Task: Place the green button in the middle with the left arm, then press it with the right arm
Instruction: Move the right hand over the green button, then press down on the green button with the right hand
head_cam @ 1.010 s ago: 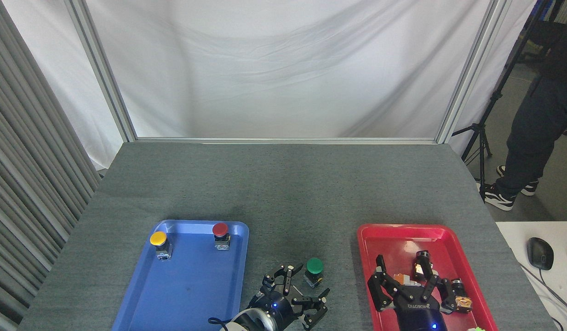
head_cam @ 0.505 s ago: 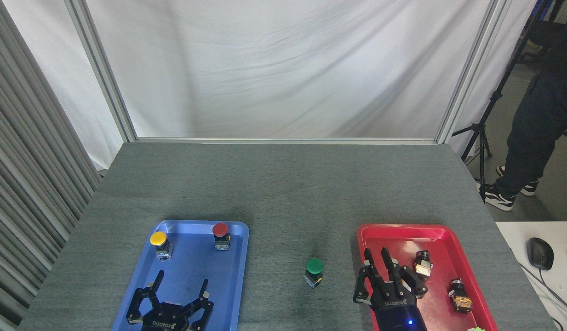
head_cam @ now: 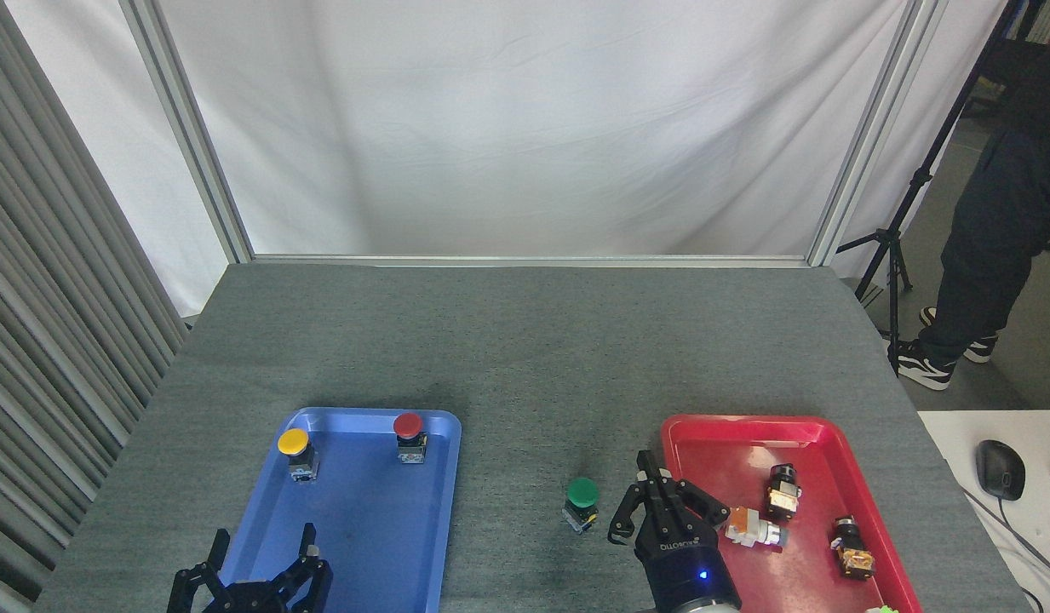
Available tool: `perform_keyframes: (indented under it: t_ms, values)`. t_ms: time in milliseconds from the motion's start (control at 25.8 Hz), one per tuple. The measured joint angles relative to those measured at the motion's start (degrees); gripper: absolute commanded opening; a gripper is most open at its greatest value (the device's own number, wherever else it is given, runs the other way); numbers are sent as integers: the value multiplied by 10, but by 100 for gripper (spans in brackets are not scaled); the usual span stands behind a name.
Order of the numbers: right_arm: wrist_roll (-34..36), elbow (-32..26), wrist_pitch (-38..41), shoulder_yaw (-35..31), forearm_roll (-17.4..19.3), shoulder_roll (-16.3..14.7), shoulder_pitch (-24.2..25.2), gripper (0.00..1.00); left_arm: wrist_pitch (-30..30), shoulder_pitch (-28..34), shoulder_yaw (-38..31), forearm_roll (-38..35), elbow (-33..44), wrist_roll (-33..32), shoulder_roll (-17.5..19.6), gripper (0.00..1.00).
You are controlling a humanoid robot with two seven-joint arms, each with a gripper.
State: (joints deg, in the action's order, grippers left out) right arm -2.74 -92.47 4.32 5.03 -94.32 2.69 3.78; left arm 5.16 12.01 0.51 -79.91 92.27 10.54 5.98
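Note:
The green button (head_cam: pixel 582 496) stands upright on the bare grey tabletop (head_cam: pixel 525 358) between the two trays, with nothing touching it. My right gripper (head_cam: pixel 652 504) hovers just to its right, over the red tray's left rim. Its fingers are drawn in together and hold nothing. A small gap separates its nearest finger from the button. My left gripper (head_cam: pixel 254 564) sits low at the bottom left, over the near-left corner of the blue tray. It is open and empty, with its fingers spread.
The blue tray (head_cam: pixel 439 477) holds a yellow button (head_cam: pixel 293 445) and a red button (head_cam: pixel 408 428) at its far end. The red tray (head_cam: pixel 746 426) holds several small parts. A person and a tripod stand at the far right, beside a white desk with a mouse (head_cam: pixel 1000 469).
My left gripper has let go of the green button and pulled back left and up over the blue tray. My right gripper has moved left out of the red tray toward the button, its fingers closing.

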Motion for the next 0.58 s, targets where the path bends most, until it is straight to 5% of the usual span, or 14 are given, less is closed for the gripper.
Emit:
perform_keyframes:
  t_ms: [583]
  values:
    - [0,111,-36,50,-14,3,-35,0,10,-5,-11,3,-5,-1,-1,100]
